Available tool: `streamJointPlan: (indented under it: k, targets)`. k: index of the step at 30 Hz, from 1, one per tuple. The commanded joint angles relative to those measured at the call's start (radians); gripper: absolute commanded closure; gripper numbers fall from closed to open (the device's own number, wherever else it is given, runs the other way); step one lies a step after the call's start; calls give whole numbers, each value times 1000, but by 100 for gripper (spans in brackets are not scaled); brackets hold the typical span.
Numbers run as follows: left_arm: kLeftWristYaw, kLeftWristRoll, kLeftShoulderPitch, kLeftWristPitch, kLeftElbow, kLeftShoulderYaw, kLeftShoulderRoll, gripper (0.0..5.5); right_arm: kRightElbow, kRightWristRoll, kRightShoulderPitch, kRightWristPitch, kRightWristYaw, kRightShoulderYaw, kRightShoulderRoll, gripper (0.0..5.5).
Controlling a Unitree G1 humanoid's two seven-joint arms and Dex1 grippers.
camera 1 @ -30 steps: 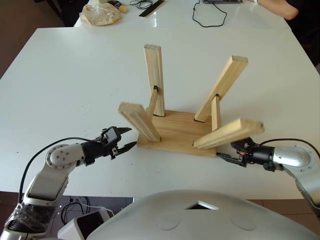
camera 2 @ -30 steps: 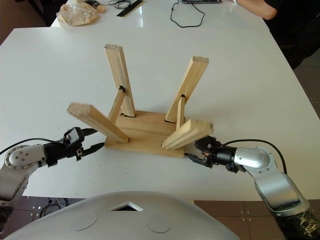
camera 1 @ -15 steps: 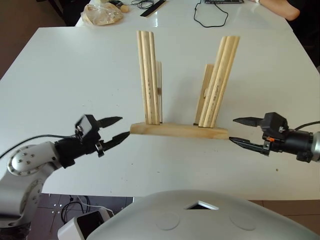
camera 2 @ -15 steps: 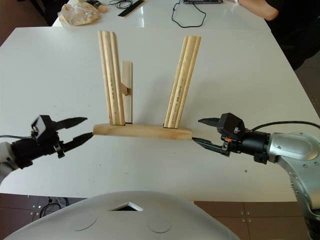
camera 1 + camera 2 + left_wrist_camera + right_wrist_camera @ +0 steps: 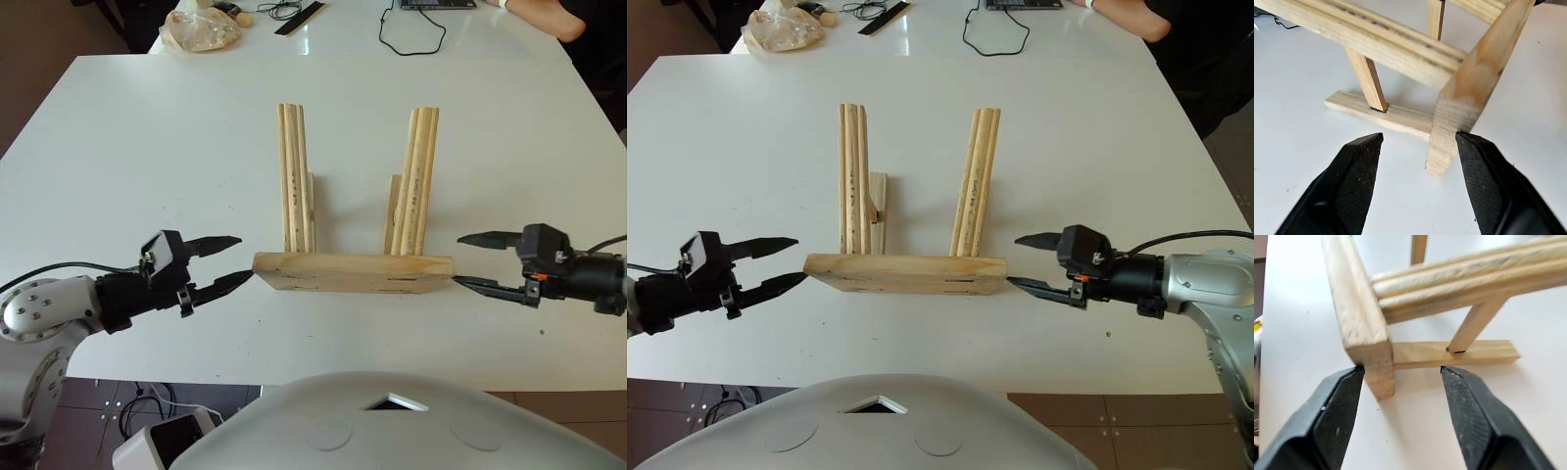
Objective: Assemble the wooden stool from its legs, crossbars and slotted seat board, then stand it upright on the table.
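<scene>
Left eye view has the wooden stool (image 5: 353, 225) lying on its side in the middle of the white worktop (image 5: 127, 147). Its slotted seat board (image 5: 353, 272) stands on edge on the near side. The legs (image 5: 297, 176) run away from the board toward the far side, one pair on the left and one on the right.

The left tool (image 5: 245, 257) sits just off the left end of the seat board with its jaws spread and gripping nothing. Its lower tip reaches the board's end. The right tool (image 5: 457, 258) sits the same way at the right end, also spread and empty, with its lower tip at the board's corner.

In the left wrist view the board's end stands between the two black fingers (image 5: 1354, 166). One finger is close against the wood and the other is well apart from it. A crossbar (image 5: 1367, 78) joins the upper leg to the one lying on the worktop. In the right wrist view one finger (image 5: 1334, 416) meets the board's end edge while the other is apart from it.

A crumpled bag (image 5: 199, 27) and a black cable (image 5: 411, 34) lie on the surface beyond the worktop's far edge.
</scene>
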Motion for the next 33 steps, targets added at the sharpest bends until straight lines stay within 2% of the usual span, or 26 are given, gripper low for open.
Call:
streamJointPlan:
  k: [1, 4, 8, 14, 18, 23, 29, 33]
  targets:
    - [-33, 113, -12, -86, 104, -48, 22, 273, 60, -42, -37, -54, 15, 41, -12, 260]
    - [-79, 249, 17, -234, 249, -88, 51, 273, 125, -77, -50, -100, 40, 68, -25, 260]
    - [-89, 320, -3, -315, 331, -157, 34, 273, 212, -138, -90, -159, 63, 165, -11, 260]
    - [-30, 352, -121, -343, 383, -284, -77, 273, 294, -192, -156, -209, 74, 308, 40, 260]
    - [-30, 374, -158, -385, 443, -331, -105, 273, 352, -227, -209, -237, 80, 376, 69, 260]
    - [-22, 375, -192, -413, 479, -376, -135, 273, 408, -263, -248, -269, 83, 436, 102, 260]
    - [-35, 345, -194, -387, 463, -393, -135, 273, 419, -272, -234, -288, 79, 443, 107, 260]
    - [-48, 366, -192, -409, 478, -417, -119, 338, 439, -286, -247, -298, 70, 451, 118, 324]
